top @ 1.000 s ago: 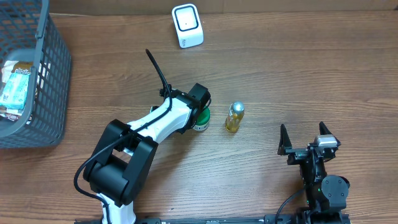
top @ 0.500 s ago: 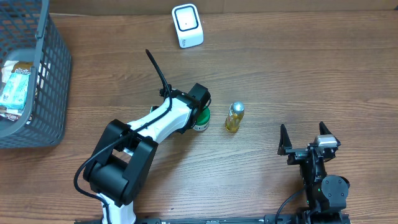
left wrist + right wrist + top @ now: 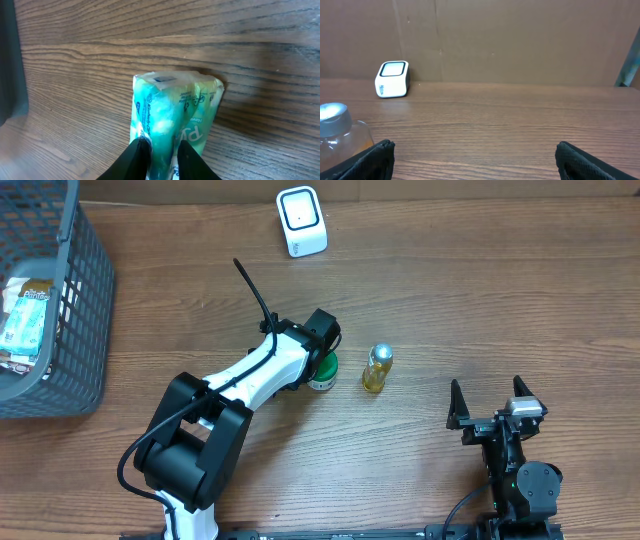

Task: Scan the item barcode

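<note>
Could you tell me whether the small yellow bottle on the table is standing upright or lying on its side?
Upright: the right wrist view shows the bottle standing on the table, silver cap on top.

Overhead looks down at a slant on the whole table (image 3: 450,300). The left wrist camera sits very close above the green packet (image 3: 172,115), facing the wood. The right wrist camera looks low and level across the table, sharing the white scanner (image 3: 393,79) and bottle (image 3: 337,132) with overhead.
</note>
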### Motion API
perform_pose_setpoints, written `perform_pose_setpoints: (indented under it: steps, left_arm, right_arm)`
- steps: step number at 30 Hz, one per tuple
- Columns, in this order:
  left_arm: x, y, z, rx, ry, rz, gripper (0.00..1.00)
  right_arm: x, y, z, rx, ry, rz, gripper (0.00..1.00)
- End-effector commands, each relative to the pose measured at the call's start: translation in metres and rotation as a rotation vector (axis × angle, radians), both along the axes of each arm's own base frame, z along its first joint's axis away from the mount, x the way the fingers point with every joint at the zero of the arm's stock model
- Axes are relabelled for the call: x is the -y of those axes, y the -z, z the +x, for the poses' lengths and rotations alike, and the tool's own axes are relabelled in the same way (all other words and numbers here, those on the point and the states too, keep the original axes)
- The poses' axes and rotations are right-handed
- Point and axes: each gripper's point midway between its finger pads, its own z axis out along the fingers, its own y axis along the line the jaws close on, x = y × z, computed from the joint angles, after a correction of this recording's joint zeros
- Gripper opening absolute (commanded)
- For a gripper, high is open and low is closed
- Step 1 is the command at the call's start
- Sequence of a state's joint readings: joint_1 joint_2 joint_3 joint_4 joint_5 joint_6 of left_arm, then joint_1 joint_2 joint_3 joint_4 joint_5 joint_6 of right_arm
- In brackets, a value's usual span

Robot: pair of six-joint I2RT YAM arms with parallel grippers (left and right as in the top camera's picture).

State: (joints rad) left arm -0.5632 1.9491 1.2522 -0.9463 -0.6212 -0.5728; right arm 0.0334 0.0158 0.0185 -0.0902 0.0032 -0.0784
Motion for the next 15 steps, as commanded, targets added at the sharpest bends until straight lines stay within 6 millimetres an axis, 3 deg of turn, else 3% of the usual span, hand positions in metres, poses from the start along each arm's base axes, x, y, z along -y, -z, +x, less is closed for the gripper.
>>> perform_pose_setpoints:
  steps: [1,7,15]
  left_arm:
    - [0.005,0.004,0.002,-0.012,0.0,-0.013,0.25]
    - [0.008,0.006,-0.001,-0.033,-0.002,-0.039,0.25]
    - [0.016,-0.017,0.005,-0.05,-0.005,-0.058,0.27]
  right_arm:
    - [-0.001,0.003,0.0,-0.003,-0.006,-0.001,1.0]
    - [-0.001,0.003,0.0,-0.003,-0.006,-0.001,1.0]
    - [-0.001,0.003,0.0,-0.003,-0.006,-0.001,1.0]
